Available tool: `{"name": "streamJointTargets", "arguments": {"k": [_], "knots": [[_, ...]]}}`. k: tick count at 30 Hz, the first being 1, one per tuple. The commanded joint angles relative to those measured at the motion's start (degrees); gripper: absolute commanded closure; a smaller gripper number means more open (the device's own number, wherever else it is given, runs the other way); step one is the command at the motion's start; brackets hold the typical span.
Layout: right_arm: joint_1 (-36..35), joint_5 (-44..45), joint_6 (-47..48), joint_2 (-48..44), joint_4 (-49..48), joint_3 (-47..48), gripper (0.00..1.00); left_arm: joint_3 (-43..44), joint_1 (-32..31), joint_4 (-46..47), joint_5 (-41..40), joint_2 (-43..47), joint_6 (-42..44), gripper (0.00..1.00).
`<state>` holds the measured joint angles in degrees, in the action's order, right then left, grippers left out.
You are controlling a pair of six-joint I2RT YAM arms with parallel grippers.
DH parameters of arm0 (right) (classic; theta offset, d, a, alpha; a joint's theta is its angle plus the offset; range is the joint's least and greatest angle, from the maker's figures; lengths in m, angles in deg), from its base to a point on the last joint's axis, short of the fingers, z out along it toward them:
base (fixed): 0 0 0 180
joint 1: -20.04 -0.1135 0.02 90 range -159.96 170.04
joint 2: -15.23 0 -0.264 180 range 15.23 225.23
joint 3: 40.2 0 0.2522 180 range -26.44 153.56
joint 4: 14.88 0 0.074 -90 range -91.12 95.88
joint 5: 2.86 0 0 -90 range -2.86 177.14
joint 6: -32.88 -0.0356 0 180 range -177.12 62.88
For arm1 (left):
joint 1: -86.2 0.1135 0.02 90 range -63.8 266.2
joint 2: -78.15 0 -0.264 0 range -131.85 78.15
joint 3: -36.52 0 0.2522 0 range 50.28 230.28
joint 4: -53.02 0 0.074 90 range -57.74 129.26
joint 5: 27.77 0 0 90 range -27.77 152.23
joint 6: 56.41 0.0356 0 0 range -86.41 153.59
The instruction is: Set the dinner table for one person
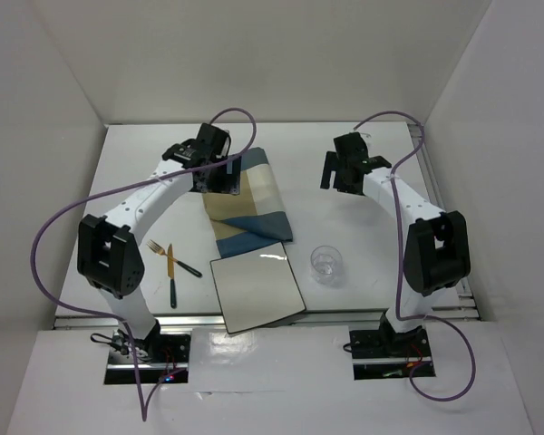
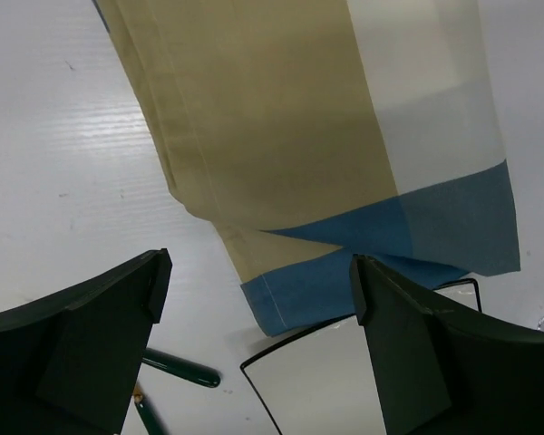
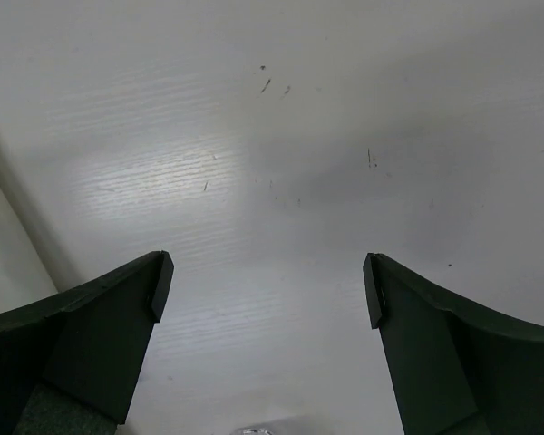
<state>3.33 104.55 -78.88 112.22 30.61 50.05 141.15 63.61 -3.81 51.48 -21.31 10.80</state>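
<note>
Left tool (image 2: 258, 272) open, empty, over placemat (image 2: 281, 118). Right tool (image 3: 267, 272) open above counter (image 3: 299, 136). Counter rigid, fixed, not graspable. Placemat limp, folded; likely pinch free corner.

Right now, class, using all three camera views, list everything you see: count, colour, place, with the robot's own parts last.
dinner table: one, matte white, beneath everything.
plate: one, square, white, black rim, near edge.
placemat: one, tan, cream and blue, folded, centre, beyond the plate.
glass: one, clear, right of plate.
knife: one, gold-toned, dark green handle, left of plate.
fork: one, gold-toned, dark handle, crossing the knife.
left arm: one, white-black, left side.
right arm: one, white-black, right side.
left end effector: one, black, open, above placemat.
right end effector: one, black, open, above bare table.
</note>
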Motion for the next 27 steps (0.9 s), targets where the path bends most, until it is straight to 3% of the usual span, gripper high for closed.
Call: {"name": "streamJointTargets", "arguments": {"k": [1,7,16,24,27], "knots": [[-0.9,1.0,-1.9,-2.2,2.9,0.9,0.0,2.4,0.4,-2.1,5.4,-0.3,-0.8,0.0],[-0.9,3.0,-3.2,-2.2,6.1,1.4,0.0,-4.5,1.0,2.2,8.5,2.9,-5.2,0.02],[-0.9,-5.2,-2.7,-13.2,0.9,-7.0,0.0,-19.0,9.2,8.9,17.1,5.2,-17.1,0.19],[-0.9,-7.1,-0.9,-13.0,0.2,-7.9,0.0,-24.0,8.7,16.5,22.3,2.4,-24.9,0.2],[-0.9,-7.1,-0.4,-12.3,0.7,-6.0,0.0,-22.9,8.2,17.3,22.3,0.6,-25.5,0.15]]}}
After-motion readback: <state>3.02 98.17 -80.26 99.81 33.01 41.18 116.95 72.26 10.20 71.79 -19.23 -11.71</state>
